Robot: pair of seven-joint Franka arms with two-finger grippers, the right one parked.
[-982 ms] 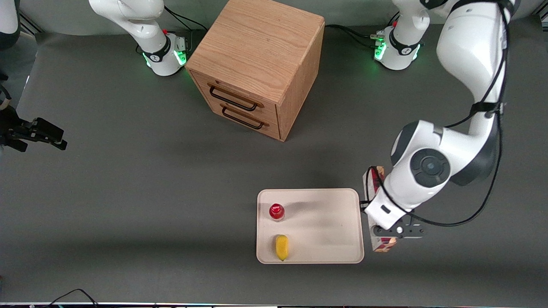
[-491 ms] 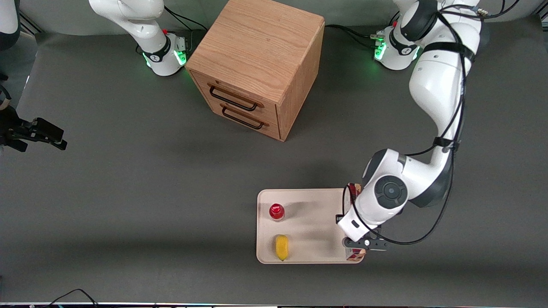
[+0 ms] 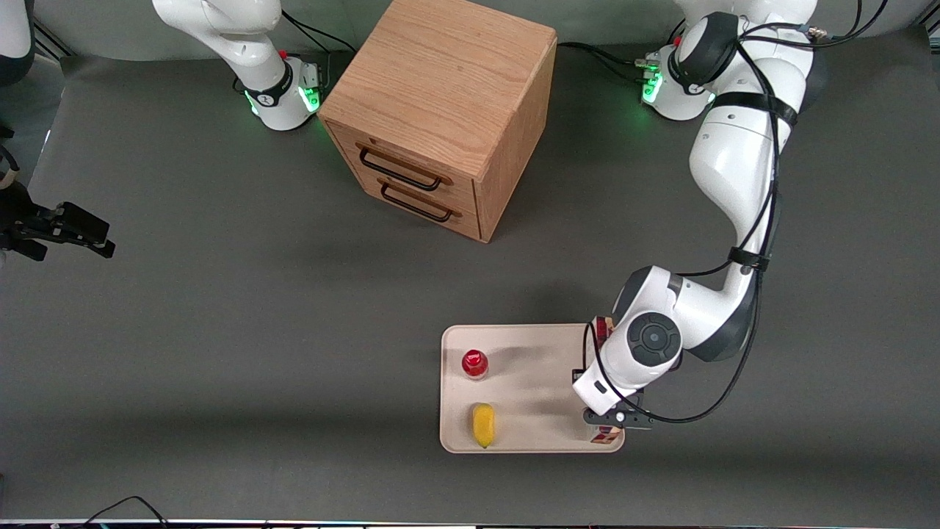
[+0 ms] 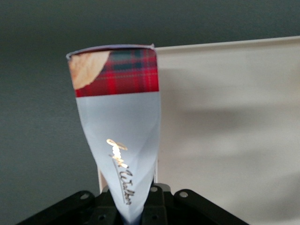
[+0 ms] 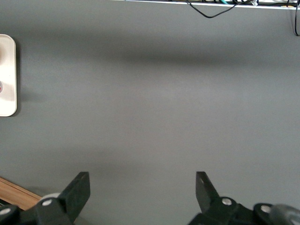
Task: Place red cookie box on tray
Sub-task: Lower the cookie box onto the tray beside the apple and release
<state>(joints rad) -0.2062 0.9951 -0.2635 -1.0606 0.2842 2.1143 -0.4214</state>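
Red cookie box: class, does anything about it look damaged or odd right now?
Yes. In the wrist view the red cookie box looks pinched and creased where the gripper clamps it, narrowing toward the fingers. It sits over the tray edge.

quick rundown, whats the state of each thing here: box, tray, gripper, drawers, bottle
red cookie box: held in the gripper, over the tray's edge nearest the working arm
gripper: shut on the box, above the tray
tray: flat on the table
drawer cabinet: both drawers closed
red-capped bottle: upright on the tray
yellow fruit: lying on the tray
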